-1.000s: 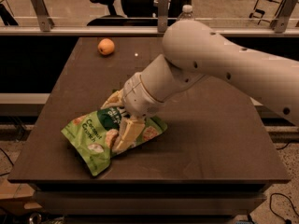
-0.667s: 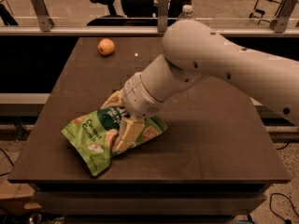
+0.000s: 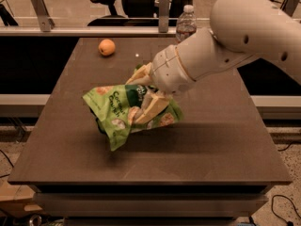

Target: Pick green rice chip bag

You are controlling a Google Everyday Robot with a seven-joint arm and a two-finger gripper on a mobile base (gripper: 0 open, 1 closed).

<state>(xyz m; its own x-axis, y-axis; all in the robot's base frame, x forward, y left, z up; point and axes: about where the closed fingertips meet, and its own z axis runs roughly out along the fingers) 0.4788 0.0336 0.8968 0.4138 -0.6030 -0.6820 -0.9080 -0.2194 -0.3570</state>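
The green rice chip bag [image 3: 117, 111] is a crinkly light-green pouch with a dark-green centre and pictured round chips. It hangs above the dark table [image 3: 216, 145], its shadow on the tabletop below it. My gripper [image 3: 146, 97] is shut on the bag, with one cream finger [image 3: 153, 109] across its front and the other behind its top edge. The bag's lower corner droops to the left. The white arm reaches in from the upper right.
An orange fruit [image 3: 106, 46] lies near the table's far left. A clear water bottle [image 3: 186, 23] stands at the far edge, partly behind the arm. A railing and office chairs are beyond the table.
The bag has come up off the table in my gripper and moved right with it. The arm has lifted and drawn back toward the right.
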